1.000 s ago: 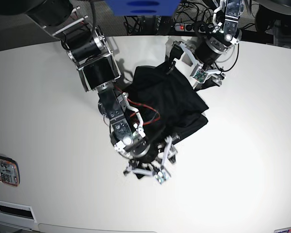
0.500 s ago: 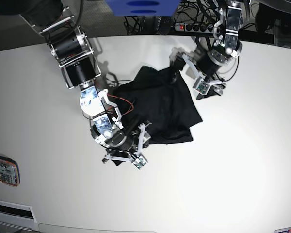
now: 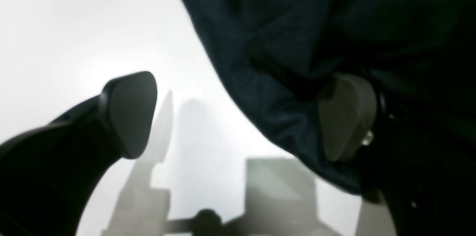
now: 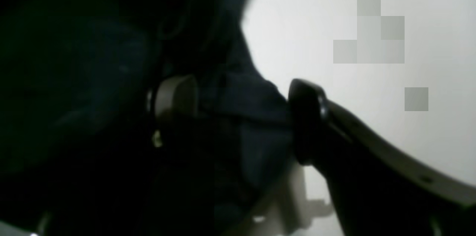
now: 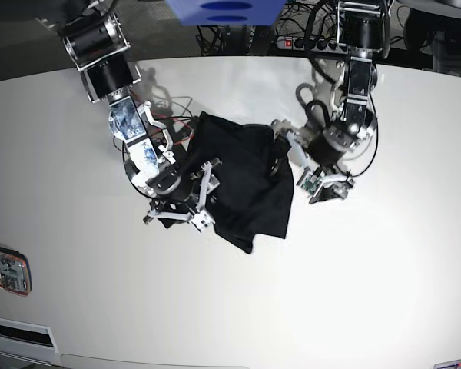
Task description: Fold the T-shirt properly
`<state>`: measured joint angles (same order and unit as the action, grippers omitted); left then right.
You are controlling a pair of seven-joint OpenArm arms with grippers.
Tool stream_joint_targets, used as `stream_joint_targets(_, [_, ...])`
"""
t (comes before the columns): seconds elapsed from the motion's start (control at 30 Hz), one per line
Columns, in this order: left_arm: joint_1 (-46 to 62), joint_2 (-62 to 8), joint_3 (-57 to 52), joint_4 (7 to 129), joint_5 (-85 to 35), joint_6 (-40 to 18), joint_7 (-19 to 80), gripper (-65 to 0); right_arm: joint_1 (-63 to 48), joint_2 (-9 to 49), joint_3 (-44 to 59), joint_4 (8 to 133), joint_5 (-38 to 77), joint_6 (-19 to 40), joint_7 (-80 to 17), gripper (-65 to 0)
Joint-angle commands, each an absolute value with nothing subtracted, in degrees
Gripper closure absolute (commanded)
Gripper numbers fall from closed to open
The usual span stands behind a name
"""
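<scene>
Right gripper sits on the scene's left, low over the white table, and its two fingers stand part open at the T-shirt. The right wrist view confirms it: dark cloth lies loose between the pale pad and the black finger, and the jaws stand partway apart without squeezing it.

The T-shirt lies near the middle of the table, between the two arms, a crumpled black mass with no sleeve or collar that can be made out. Its long axis runs diagonally, from a narrow near tip at the lower right of the heap up to a broader far edge toward the upper left. The near tip lies flat on the table, apart from both grippers.

Over on the scene's right, the left gripper is spread wide, nothing pinched. In the left wrist view one finger hangs over bare table, while the other pad sits against the shirt's right edge, with cloth draped beside and behind it. Bright table shows in the gap between the two fingers.

At the far edge, a power strip and tangled cables lie beyond the table.
</scene>
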<state>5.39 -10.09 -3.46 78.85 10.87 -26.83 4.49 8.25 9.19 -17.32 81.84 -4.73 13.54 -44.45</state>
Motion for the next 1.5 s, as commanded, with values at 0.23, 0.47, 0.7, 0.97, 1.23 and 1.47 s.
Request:
stream_joint_targets(0.23, [-2.2, -9.5, -3.5, 69.7, 15.4, -25.7, 4.3, -65.0, 0.9, 9.3, -8.5, 90.0, -4.9, 14.2, -45.6, -37.7])
stream_joint_targets(0.47, [-6.9, -7.3, -3.5, 65.1, 18.6, -25.7, 4.2, -65.0, -7.3, 9.9, -6.2, 99.5, -5.0, 14.2, -45.6, -37.7])
stream_joint_targets(0.7, [-9.7, -6.9, 0.8, 65.0, 22.6, -25.7, 4.2, -65.0, -15.4, 9.9, -6.3, 107.1, -5.1, 14.2, -45.6, -37.7])
stream_joint_targets(0.97, [-10.0, -6.7, 3.2, 65.0, 23.2, -25.7, 4.2, -65.0, -22.4, 9.9, -8.9, 109.8, -5.1, 14.2, -45.1, -37.7])
stream_joint_targets(1.23, [-10.8, -6.7, 4.1, 66.3, 23.2, -25.7, 4.2, -65.0, -22.6, 9.9, -16.5, 109.8, -5.1, 14.0, -45.4, -37.7])
stream_joint_targets(1.47, [-3.1, -6.6, 0.1, 81.0, 23.0, -25.7, 4.4, -65.0, -22.7, 9.9, -6.7, 111.7, -5.1, 14.0, -41.7, -37.7])
